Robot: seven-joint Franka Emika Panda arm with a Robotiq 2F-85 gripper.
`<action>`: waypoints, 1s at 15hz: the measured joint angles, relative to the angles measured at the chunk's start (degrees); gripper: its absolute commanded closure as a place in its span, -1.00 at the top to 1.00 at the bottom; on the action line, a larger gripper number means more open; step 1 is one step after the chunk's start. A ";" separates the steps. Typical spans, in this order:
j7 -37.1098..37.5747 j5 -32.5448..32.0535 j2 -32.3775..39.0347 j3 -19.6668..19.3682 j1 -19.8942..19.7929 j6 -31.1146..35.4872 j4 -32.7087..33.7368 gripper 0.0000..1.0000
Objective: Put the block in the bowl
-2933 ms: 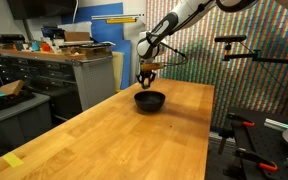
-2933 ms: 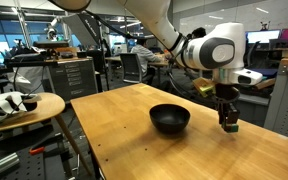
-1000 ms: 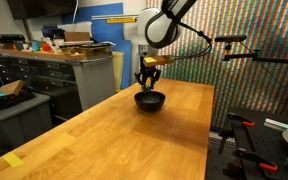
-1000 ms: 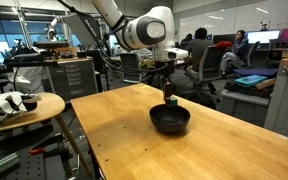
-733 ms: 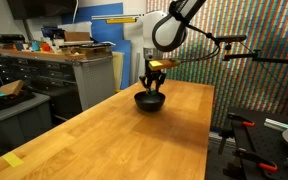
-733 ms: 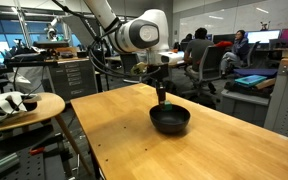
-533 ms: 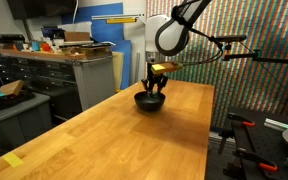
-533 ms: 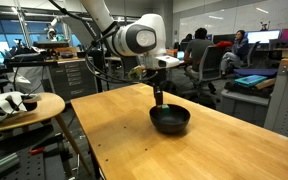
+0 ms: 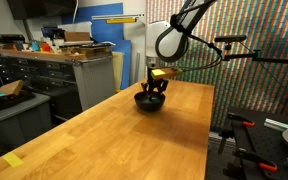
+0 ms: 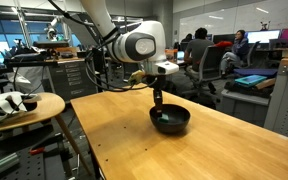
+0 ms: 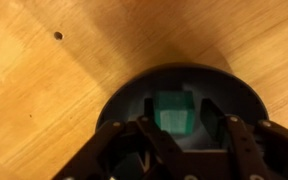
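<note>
Wrist view: the claw (image 11: 185,135) hangs released above the bowl (image 11: 119,100), leaving the block (image 11: 174,112) resting inside

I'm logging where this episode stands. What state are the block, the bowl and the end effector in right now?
block: lying inside the bowl, not gripped.
bowl: upright on the table, holding the block.
end effector: open, low over the bowl, fingers spread to either side of the block.

Bright overhead indoor light; exterior views soft, wrist view blurry, shadowed
</note>
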 measured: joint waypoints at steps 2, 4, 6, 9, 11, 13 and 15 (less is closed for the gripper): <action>0.00 0.30 0.02 -0.02 -0.29 0.37 0.10 0.98; 0.00 0.35 -0.05 -0.09 -0.63 0.50 0.30 1.00; 0.00 0.37 -0.39 -0.18 -1.07 0.51 0.56 1.00; -0.17 0.37 -1.53 -0.38 -1.71 0.28 1.42 1.00; -0.70 0.34 -2.92 -0.47 -2.17 -1.26 2.43 1.00; -2.28 0.34 -4.66 -0.45 -2.82 -4.79 4.13 1.00; -4.52 0.33 -6.41 -0.43 -3.62 -9.29 6.54 1.00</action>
